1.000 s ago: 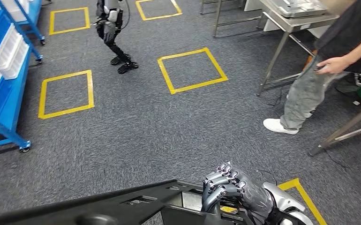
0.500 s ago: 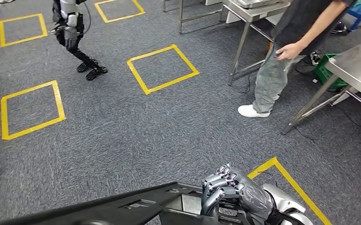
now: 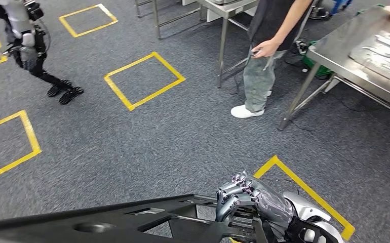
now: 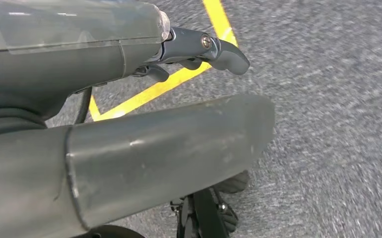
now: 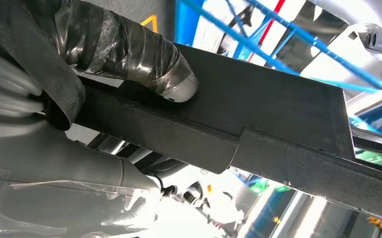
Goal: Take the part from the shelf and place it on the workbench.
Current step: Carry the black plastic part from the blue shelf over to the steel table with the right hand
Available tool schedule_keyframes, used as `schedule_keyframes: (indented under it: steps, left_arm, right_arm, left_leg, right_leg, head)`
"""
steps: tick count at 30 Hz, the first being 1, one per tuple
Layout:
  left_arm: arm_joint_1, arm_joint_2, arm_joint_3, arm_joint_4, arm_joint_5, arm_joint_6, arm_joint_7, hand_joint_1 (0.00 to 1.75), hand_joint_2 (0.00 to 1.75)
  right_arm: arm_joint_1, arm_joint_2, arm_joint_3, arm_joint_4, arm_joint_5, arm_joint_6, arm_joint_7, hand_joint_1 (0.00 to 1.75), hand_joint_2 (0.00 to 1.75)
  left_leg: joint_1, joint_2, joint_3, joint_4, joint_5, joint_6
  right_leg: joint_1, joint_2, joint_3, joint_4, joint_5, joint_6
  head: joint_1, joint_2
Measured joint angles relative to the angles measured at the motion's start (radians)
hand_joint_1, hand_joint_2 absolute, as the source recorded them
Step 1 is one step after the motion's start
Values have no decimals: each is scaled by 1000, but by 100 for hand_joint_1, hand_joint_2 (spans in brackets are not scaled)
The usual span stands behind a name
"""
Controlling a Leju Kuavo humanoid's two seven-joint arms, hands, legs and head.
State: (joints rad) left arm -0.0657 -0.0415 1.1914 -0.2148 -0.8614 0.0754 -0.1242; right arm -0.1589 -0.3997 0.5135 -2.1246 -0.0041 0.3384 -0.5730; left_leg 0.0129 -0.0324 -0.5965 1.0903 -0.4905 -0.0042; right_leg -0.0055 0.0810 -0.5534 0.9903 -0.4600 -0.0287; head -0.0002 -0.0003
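Observation:
The part [image 3: 132, 220] is a long flat black panel with cut-outs, carried low across the front of my body in the head view. My right hand [image 3: 254, 202] grips its right end, fingers curled over the top edge. In the right wrist view a taped finger [image 5: 129, 54] presses on the black part [image 5: 278, 114]. My left hand [image 4: 129, 124] hangs over the carpet, its thumb and its dark fingers [image 4: 219, 49] apart with bare floor showing between them. The steel workbench [image 3: 335, 50] stands ahead at the right with metal pieces on it.
A person [image 3: 264, 61] stands between the workbench and a second steel table [image 3: 223, 10]. Another robot [image 3: 28, 45] stands at the far left. Yellow taped squares [image 3: 145, 81] mark the grey carpet. Blue shelving [image 5: 219, 20] appears behind me in the right wrist view.
The camera has swung right: the blue shelf has left the head view, and the person and workbench have come further in from the right. My right hand keeps its grip on the part.

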Motion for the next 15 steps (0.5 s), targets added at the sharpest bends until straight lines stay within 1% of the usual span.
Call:
schedule_keyframes:
  steps: [1,2,3,4,5,6,7,8,9,10,11,12,13,14,15]
  left_arm:
    - [0,0,0,0,0,1,2,0,0]
    - [0,0,0,0,-1,2,3,0,0]
    - [0,0,1,0,-1,3,4,0,0]
    - [-1,0,1,0,-1,3,3,0,0]
    - [-3,-2,1,0,-1,2,2,0,0]
    - [-5,-3,1,0,-1,2,0,0,0]
    - [-6,-4,1,0,-1,1,-1,0,0]
    - [-6,-5,1,0,-1,0,-2,0,0]
    - [-4,-6,1,0,-1,0,-2,0,0]
    - [-2,-6,1,0,-2,0,-2,0,0]
    - [-1,-7,1,0,-3,-1,-2,0,0]
    - [-1,-8,1,0,-3,-1,-2,0,0]
    - [-1,-9,1,0,-3,-2,-2,0,0]
    - [-2,-11,1,0,-3,-2,-2,0,0]
    - [-3,-14,1,0,-4,-2,-2,0,0]
  right_arm:
    - [0,0,0,0,-2,0,0,175,175]
    - [1,-1,0,0,-4,0,0,175,175]
    - [1,-2,0,0,-7,0,0,175,175]
    - [1,-4,-1,0,-9,2,0,175,175]
    - [2,-7,-1,0,-12,4,0,175,175]
    - [0,-10,-2,0,-14,7,-1,175,175]
    - [-2,-13,-4,0,-17,10,-1,175,175]
    - [-3,-16,-5,0,-19,13,-1,175,175]
    - [-5,-18,-6,0,-22,17,-1,175,175]
    - [-5,-19,-7,1,-24,20,-1,175,175]
    - [-4,-20,-7,3,-26,23,-1,175,175]
    - [-4,-21,-7,4,-26,24,-1,175,175]
    - [-4,-22,-7,5,-26,24,-1,175,175]
    - [-4,-22,-7,6,-27,25,-1,175,175]
    - [-6,-23,-8,6,-27,29,-1,175,175]
  left_leg:
    - [0,-17,26,-58,21,4]
    - [-2,-29,42,-96,30,9]
    - [-3,-30,48,-109,28,13]
    - [-3,-19,50,-112,29,18]
    - [-2,-7,52,-116,32,24]
    - [1,4,54,-119,35,30]
    - [3,16,55,-123,38,36]
    - [3,28,55,-125,39,40]
    - [3,39,55,-125,38,42]
    - [2,51,55,-125,37,43]
    - [2,64,56,-125,35,42]
    - [2,76,57,-124,33,41]
    - [2,88,59,-124,30,40]
    - [2,98,63,-124,27,37]
    - [0,108,68,-123,23,32]
  right_leg:
    - [0,12,0,1,-2,4]
    - [-1,23,-2,2,-3,10]
    - [-2,34,-5,2,-3,17]
    - [-3,44,-8,0,-2,25]
    - [-4,39,-10,4,-3,30]
    - [-3,20,-17,18,-13,34]
    - [-2,-7,-32,50,-34,37]
    - [-3,-38,-58,104,-66,40]
    - [-3,-58,-93,173,-102,44]
    - [-5,-66,-127,238,-129,48]
    - [-8,-70,-150,280,-138,51]
    - [-10,-73,-155,286,-128,54]
    - [-12,-79,-139,251,-101,55]
    - [-13,-92,-104,185,-65,55]
    - [-12,-120,-66,111,-36,53]
  head:
    - [0,0]
    - [0,0]
    - [0,0]
    - [0,0]
    - [0,0]
    - [0,0]
    - [1,0]
    - [1,0]
    - [1,0]
    - [1,0]
    - [1,0]
    - [1,0]
    - [1,0]
    - [1,0]
    - [1,0]
